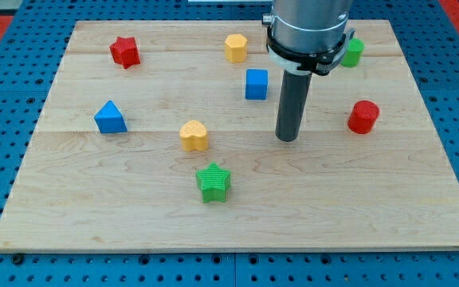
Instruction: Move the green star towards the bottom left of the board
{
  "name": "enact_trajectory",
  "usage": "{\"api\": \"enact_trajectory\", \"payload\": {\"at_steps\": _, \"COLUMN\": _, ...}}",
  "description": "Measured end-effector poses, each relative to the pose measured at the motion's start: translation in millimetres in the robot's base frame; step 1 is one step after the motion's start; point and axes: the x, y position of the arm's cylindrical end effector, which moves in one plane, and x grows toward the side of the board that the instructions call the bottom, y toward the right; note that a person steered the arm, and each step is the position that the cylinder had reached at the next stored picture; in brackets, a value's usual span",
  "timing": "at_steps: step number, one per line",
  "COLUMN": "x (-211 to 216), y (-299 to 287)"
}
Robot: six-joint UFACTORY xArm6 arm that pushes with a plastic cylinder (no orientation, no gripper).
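My tip [287, 139] is just a bare rod w/ no pincer, so nothing to open or grab; it sits up & to the view's right of the green star [213, 182], not touching. The star lies near the board's bottom middle, just under the yellow heart [194, 135]. To push well, I think the tip should go round to the star's upper right side first, then shove slow toward bottom left, keeping off the heart.

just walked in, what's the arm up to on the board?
The arm is set to push the green star toward the board's bottom left. My tip rests on the wood up and to the view's right of the star, with a clear gap between them, so no contact. The yellow heart sits just above the star, the blue cube left of the rod. Nothing is being pushed at this moment.
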Motion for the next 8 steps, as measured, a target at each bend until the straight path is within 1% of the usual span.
{"api": "enact_trajectory", "payload": {"at_steps": 1, "x": 60.8, "y": -22.9}}
{"api": "enact_trajectory", "payload": {"at_steps": 3, "x": 70.6, "y": -24.3}}
{"api": "enact_trajectory", "payload": {"at_steps": 4, "x": 92.0, "y": -24.3}}
{"api": "enact_trajectory", "payload": {"at_steps": 5, "x": 90.7, "y": -24.3}}
{"api": "enact_trajectory", "payload": {"at_steps": 7, "x": 71.6, "y": -57.4}}
{"api": "enact_trajectory", "payload": {"at_steps": 8, "x": 71.5, "y": -69.4}}
